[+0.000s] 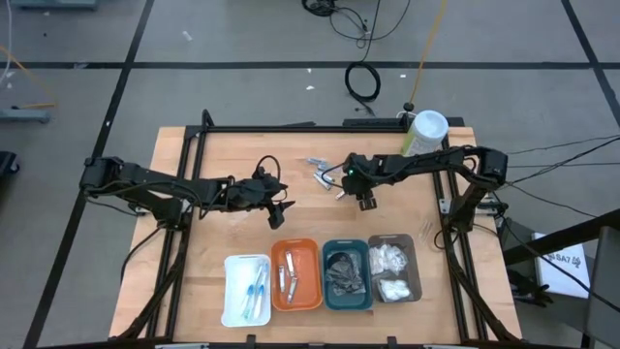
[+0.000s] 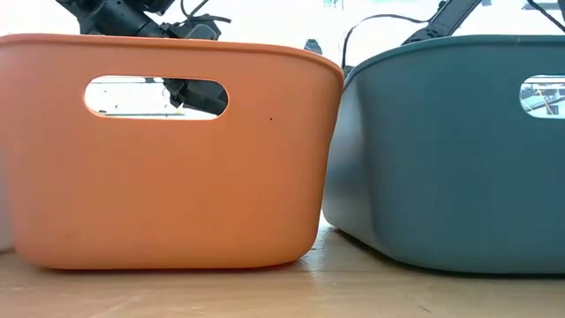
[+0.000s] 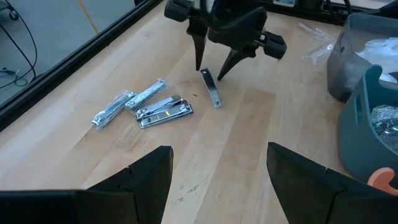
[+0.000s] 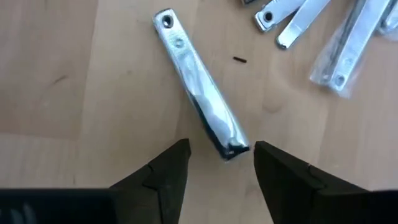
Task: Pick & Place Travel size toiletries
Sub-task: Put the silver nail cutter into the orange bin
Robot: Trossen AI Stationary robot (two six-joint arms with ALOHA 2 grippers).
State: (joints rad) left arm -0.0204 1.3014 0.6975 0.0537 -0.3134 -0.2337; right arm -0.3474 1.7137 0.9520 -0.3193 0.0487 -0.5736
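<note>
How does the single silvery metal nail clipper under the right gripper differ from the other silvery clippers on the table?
The single silvery metal nail clipper lies alone on bare wood; the other silvery clippers lie clustered together. The single one's end sits between the open fingers of the right gripper; the cluster has no gripper over it. All are slim, shiny and flat on the wooden table.

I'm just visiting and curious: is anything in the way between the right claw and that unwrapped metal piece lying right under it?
Nothing visible. The right gripper hangs open right over one end of the unwrapped nail clipper, with bare table around it. The other clippers lie apart to one side. The left gripper waits open farther off.
</note>
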